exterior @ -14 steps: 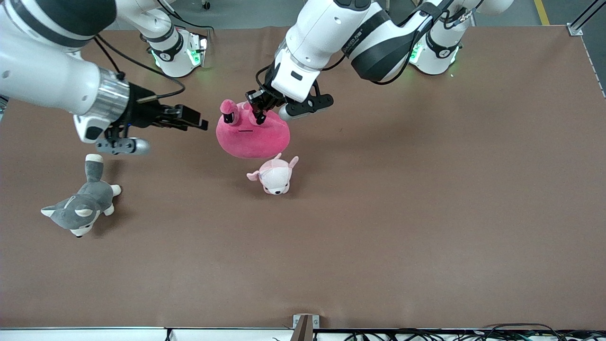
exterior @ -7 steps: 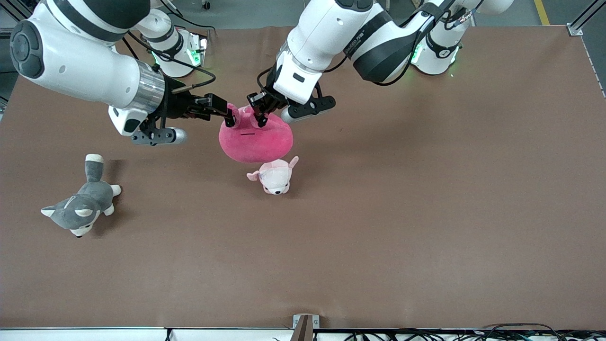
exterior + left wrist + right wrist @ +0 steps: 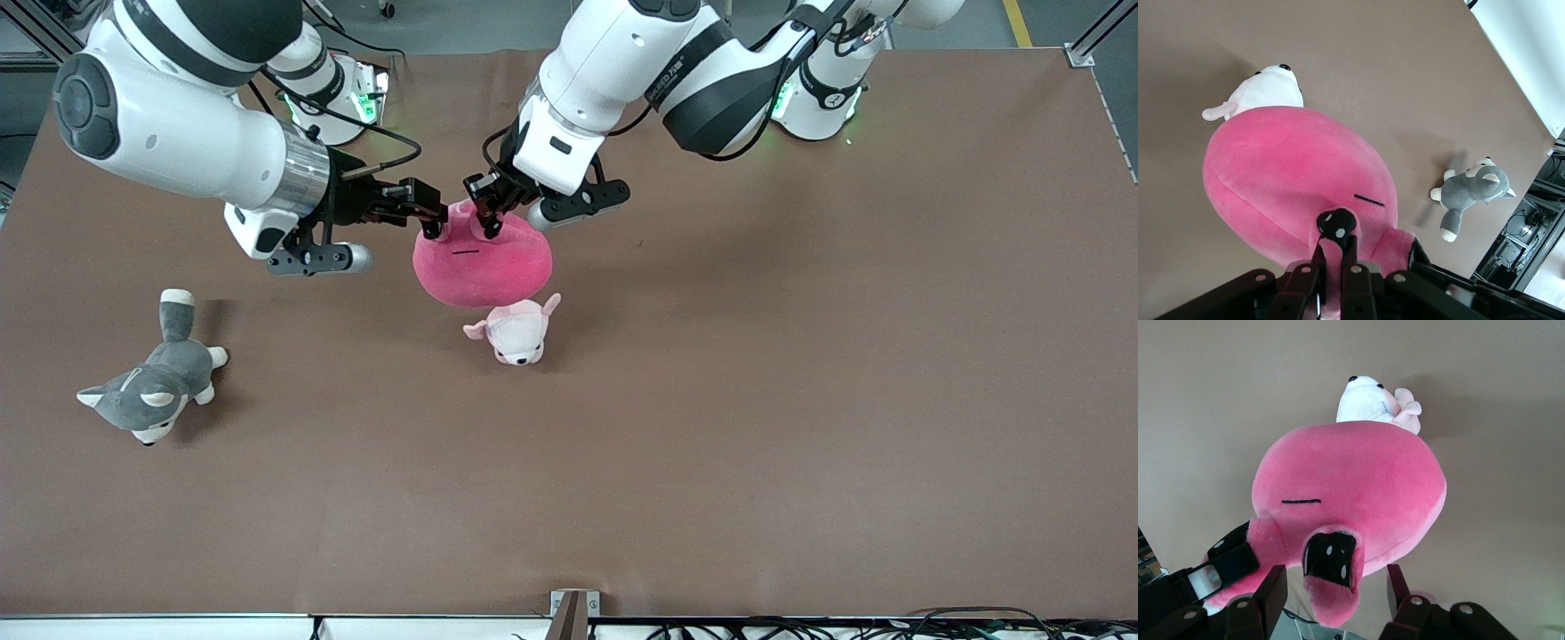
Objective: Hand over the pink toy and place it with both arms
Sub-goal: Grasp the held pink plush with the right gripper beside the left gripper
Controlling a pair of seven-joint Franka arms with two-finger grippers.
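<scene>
Brown table (image 3: 800, 400), pink toy (image 3: 484, 267) pinched by left gripper (image 3: 487, 216), right gripper (image 3: 433, 218) straddling its stalk.

I read bright, even overhead lighting with no glare on the matte brown table (image 3: 800, 400), soft shadows beside the grey husky plush (image 3: 147, 391), sharp focus in the front view, and blurred near-lens finger hardware in both wrist views.

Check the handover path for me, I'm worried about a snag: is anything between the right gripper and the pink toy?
Nothing visible. The right gripper has its jaws open on either side of one eye stalk of the pink toy, which the left gripper holds up by the other stalk, over the small plush.
</scene>
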